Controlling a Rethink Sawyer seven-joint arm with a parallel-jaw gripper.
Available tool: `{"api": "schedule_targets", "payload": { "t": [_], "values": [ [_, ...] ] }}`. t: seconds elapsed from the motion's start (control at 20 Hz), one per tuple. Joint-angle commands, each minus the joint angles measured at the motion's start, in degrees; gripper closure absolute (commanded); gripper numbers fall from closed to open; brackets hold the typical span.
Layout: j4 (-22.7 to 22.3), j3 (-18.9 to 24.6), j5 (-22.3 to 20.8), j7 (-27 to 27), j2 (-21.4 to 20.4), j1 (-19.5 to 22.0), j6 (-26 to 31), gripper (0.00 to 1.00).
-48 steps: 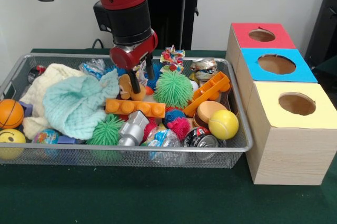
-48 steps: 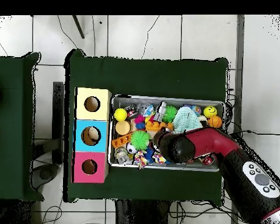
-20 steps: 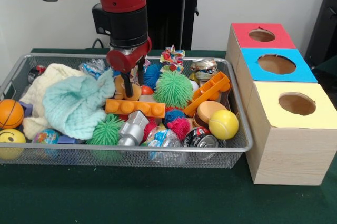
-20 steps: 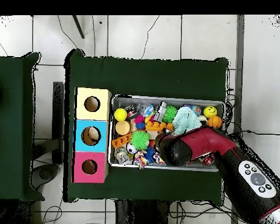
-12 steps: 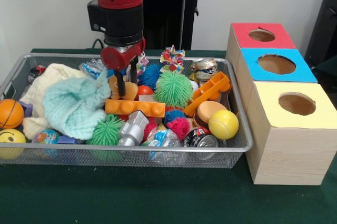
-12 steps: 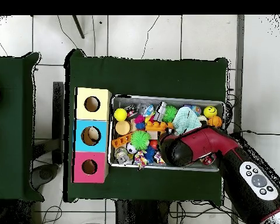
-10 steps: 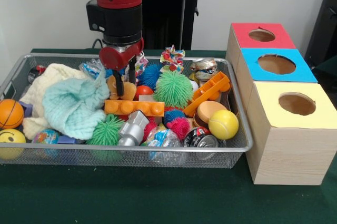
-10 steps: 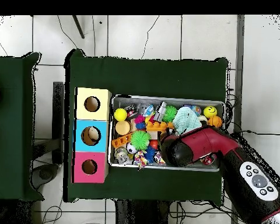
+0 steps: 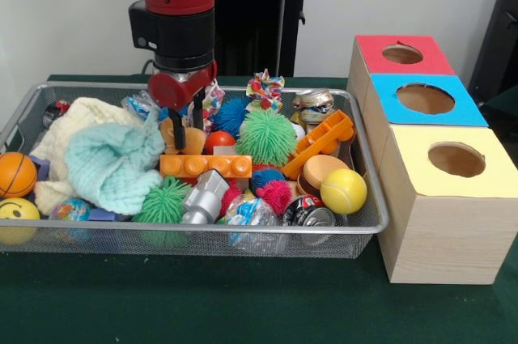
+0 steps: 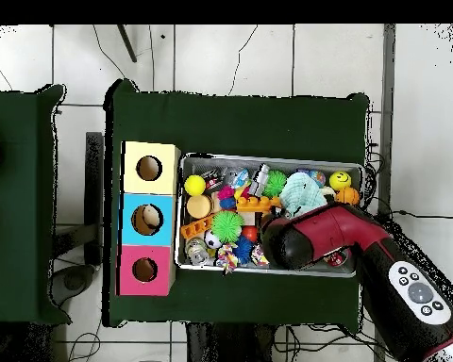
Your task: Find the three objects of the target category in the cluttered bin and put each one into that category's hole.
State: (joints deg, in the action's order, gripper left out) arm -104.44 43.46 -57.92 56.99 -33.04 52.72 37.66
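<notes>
In the upper left of the front view the gripper (image 9: 188, 124) hangs inside the bin (image 9: 368, 222), its two dark fingers (image 9: 180, 132) fully open around a tan-brown plush (image 9: 193, 142) beside the pale blue cloth (image 9: 113, 164). I cannot tell whether they grip it. The red-topped box's hole (image 9: 402, 54) is at the upper right.

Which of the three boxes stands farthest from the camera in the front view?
The red-topped box: it stands behind the blue-topped box and the yellow-topped box.
</notes>
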Motion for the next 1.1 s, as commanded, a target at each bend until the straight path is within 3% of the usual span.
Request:
{"api": "schedule_targets", "payload": {
  "t": [0.05, 1.1],
  "values": [
    [6.66, -2.81, -5.03, -15.53, 1.92, 0.39, 4.61, 0.0],
    [8.78, -7.69, -11.78, -10.07, 0.63, -5.0, 3.86, 0.0]
  ]
}}
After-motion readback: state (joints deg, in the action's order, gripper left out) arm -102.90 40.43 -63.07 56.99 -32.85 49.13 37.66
